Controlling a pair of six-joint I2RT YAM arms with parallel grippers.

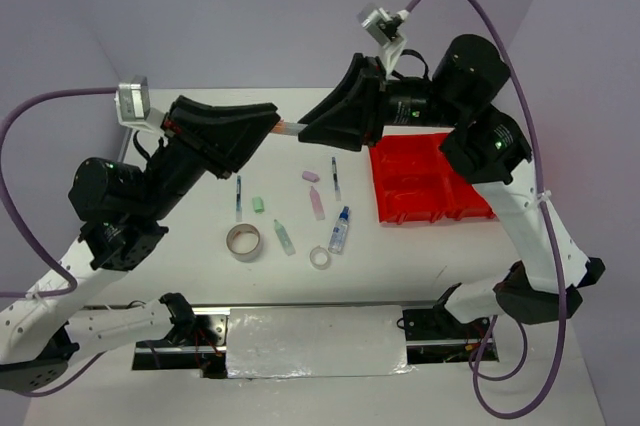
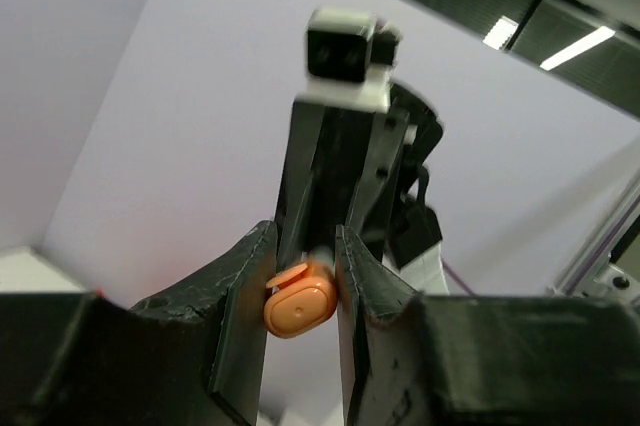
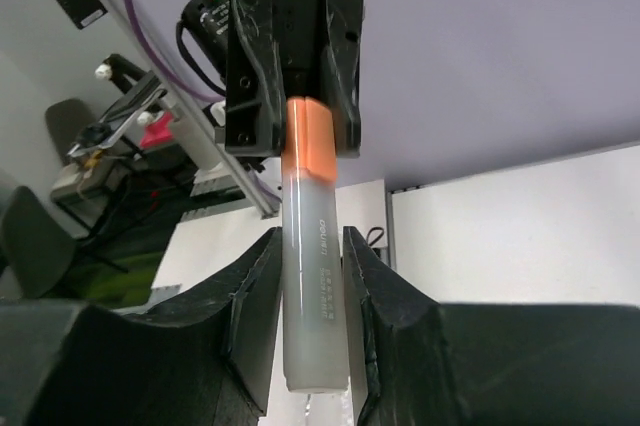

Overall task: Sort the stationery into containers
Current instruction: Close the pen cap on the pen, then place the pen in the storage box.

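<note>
Orange-capped marker (image 1: pixel 290 129) up in the air between the two arms, well above the table (image 1: pixel 400 266) and touching nothing down there. Left gripper (image 2: pixel 303 256) pinched narrow on the orange cap (image 2: pixel 298 306), fingers snug against both sides of it. Right gripper (image 3: pixel 310 241) clamped just as narrow around the pale barrel (image 3: pixel 312 316), printed lettering facing its own camera, cap end poking out toward the other arm. Basically nose to nose over the back middle of the table, with only a short bit of barrel showing between them from the top view. Rest of the stationery lying loose below: one dark pen (image 1: pixel 238 196) just left of a green eraser (image 1: pixel 258 205), a second pen (image 1: pixel 335 178) farther right, a purple eraser (image 1: pixel 311 175) a little left of that one, and a pink marker (image 1: pixel 317 203) right below the purple eraser. Nearer the arm bases, a beige tape roll (image 1: pixel 243 242) on the left, a green marker (image 1: pixel 285 237) just to its right, then a clear tape ring (image 1: pixel 320 257) with the blue-capped bottle (image 1: pixel 340 230) lying tilted just beside it. Red tray (image 1: pixel 410 196) off to the right of all that, partly tucked under the right arm and well apart from the held marker. Can't tell what's in its far compartments, too much arm in the way.
</note>
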